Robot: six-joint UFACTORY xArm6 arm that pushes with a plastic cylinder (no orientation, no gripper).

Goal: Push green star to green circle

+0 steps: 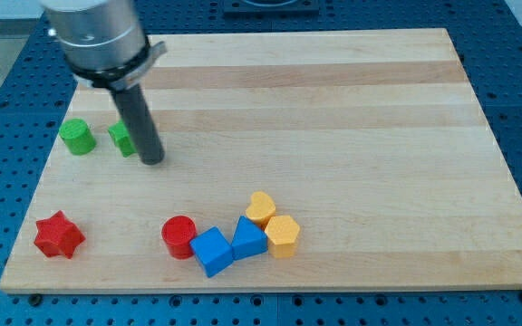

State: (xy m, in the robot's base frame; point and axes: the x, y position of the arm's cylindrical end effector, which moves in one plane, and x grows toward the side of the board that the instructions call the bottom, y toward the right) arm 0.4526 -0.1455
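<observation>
Camera view showed my tip (pixel 153 161), the bare end effector of a straight dark rod with no jaws to spread or press together, resting on the tabletop (pixel 333 109) and pinching nothing. It stood just at the view's right of the green star (pixel 121 138), apparently touching it and hiding part of it, so the star's outline could only partly be made out. The green circle (pixel 77 136) sat near the star on its far side, toward the view's left, with a narrow strip of bare wood between the two.

By my judgement the task was nearly done: the star was already close to the circle and only a short push toward the view's left was left to bring them together.

The circle lay near the tabletop's left edge, so an overlong push could shove it toward that edge. Well apart, along the view's bottom, lay a red star (pixel 59 235), a red cylinder (pixel 178 236), two blue blocks (pixel 212 251) (pixel 249 239) and two yellow blocks (pixel 261 207) (pixel 282 234), none in the path. The view's right half was open.
</observation>
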